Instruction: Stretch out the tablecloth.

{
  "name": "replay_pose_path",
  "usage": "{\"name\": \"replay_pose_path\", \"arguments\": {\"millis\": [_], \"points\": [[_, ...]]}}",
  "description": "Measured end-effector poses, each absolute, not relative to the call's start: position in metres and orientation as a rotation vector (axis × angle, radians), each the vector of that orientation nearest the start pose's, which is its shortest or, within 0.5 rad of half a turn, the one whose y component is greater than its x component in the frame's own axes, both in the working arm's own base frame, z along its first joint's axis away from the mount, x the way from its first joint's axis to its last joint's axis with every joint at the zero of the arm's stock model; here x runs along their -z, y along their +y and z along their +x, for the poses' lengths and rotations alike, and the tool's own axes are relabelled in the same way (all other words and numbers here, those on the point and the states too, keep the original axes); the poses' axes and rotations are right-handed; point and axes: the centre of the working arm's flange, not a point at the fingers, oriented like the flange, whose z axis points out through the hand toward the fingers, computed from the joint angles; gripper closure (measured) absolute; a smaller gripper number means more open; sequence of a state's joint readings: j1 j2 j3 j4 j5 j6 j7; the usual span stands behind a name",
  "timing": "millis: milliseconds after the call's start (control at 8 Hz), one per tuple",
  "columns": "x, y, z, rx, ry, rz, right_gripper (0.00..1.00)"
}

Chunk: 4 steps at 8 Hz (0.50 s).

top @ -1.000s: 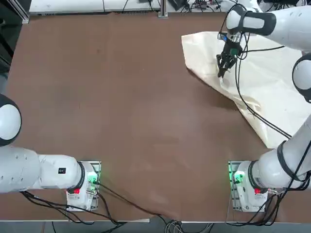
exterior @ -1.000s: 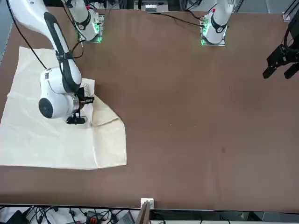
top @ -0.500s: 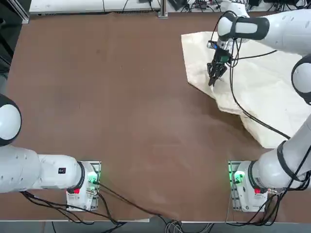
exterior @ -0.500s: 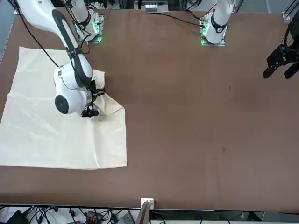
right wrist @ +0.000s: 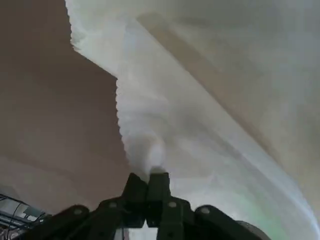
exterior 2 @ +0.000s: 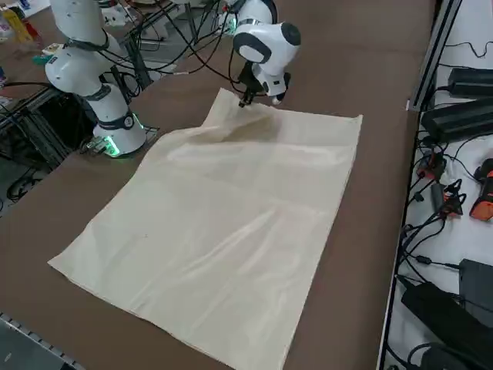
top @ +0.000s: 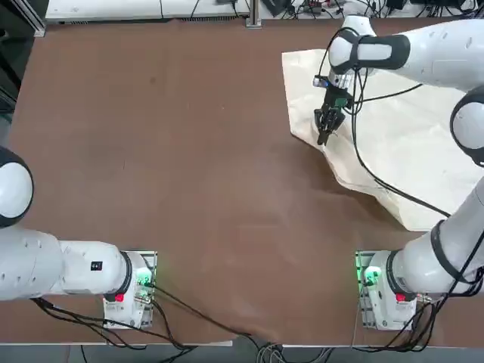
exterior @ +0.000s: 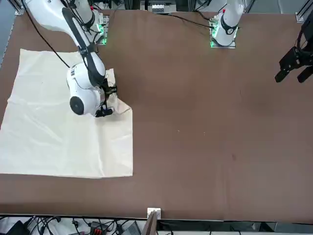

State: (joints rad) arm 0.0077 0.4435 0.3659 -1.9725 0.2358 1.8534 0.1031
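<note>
The cream-white tablecloth (top: 412,128) lies on the right half of the brown table, mostly flat and softly creased (exterior 2: 231,216). Its near-left corner is folded and drawn into a point toward the table's middle (exterior: 122,108). My right gripper (top: 324,134) is low over that point, shut on the tablecloth's edge (right wrist: 150,150). In the wrist view the two fingertips (right wrist: 159,178) meet, with bunched fabric pinched between them. The front view shows the gripper (exterior: 106,112) under the white wrist, and the side view shows the gripper (exterior 2: 245,100) at the cloth's far corner.
Bare brown tabletop (top: 174,151) stretches left of the cloth. A black cable (top: 361,155) from the wrist trails over the fabric. The arm bases with green lights (top: 372,276) stand at the table's near edge. The cloth's far side lies close to the table's far edge (top: 302,23).
My right gripper has moved left and slightly toward the bases, dragging the pinched cloth edge with it. The folded flap has partly opened out.
</note>
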Motion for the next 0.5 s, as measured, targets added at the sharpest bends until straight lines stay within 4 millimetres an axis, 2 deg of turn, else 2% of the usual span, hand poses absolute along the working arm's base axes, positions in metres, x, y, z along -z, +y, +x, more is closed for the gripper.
{"name": "replay_pose_path", "arguments": {"millis": [500], "points": [[-0.226, 0.244, 0.483, -0.939, -0.205, -2.738, 0.97]]}}
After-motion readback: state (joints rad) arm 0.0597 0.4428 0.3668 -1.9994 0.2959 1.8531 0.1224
